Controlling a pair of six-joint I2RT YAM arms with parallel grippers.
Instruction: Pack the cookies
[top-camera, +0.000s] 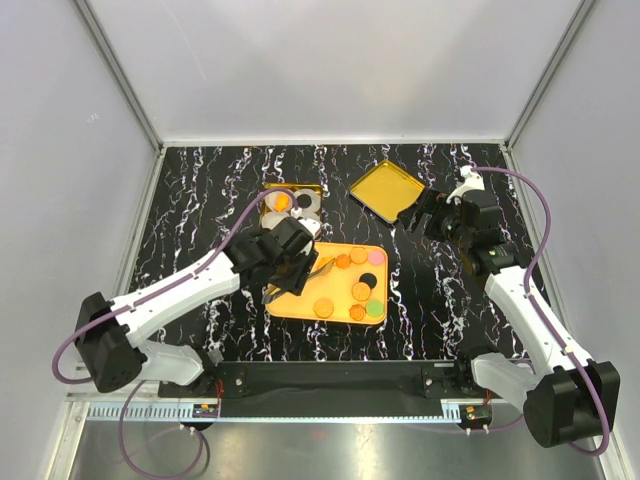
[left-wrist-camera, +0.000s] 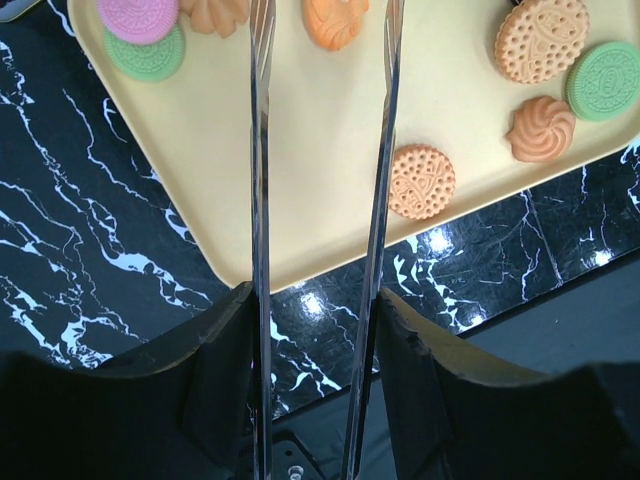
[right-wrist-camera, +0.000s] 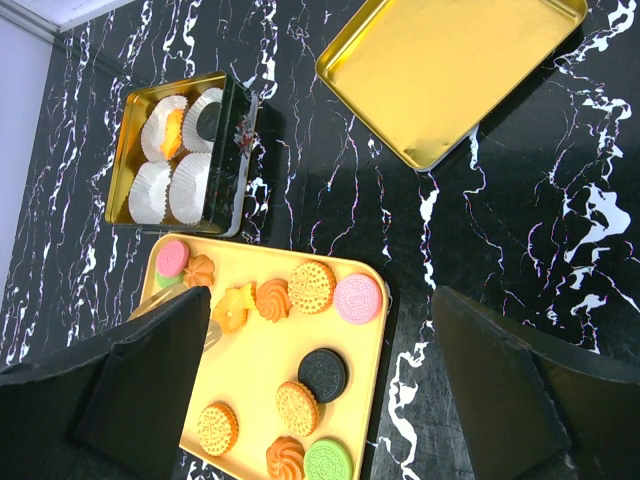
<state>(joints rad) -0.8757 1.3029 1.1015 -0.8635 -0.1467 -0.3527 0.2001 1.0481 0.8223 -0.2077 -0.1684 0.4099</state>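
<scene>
Several cookies, orange, tan, pink, green and one black (right-wrist-camera: 322, 374), lie on a yellow tray (top-camera: 340, 300). One orange cookie (right-wrist-camera: 172, 127) and one dark cookie (right-wrist-camera: 208, 118) sit in white paper cups inside the gold tin (top-camera: 292, 203). My left gripper (top-camera: 288, 262) (left-wrist-camera: 315, 300) is shut on metal tongs (left-wrist-camera: 258, 200), whose two arms reach over the tray's left end. Their tips run out of the left wrist view near an orange swirl cookie (left-wrist-camera: 337, 20). The tongs stand apart with nothing between the arms. My right gripper (top-camera: 425, 215) (right-wrist-camera: 320, 300) hangs open above the table, right of the tray.
The tin's gold lid (top-camera: 388, 190) (right-wrist-camera: 450, 70) lies upturned at the back right, close to my right gripper. The tin (right-wrist-camera: 240, 150) stands just behind the tray's left end. Black marbled table surrounds them, with white walls at the sides and back.
</scene>
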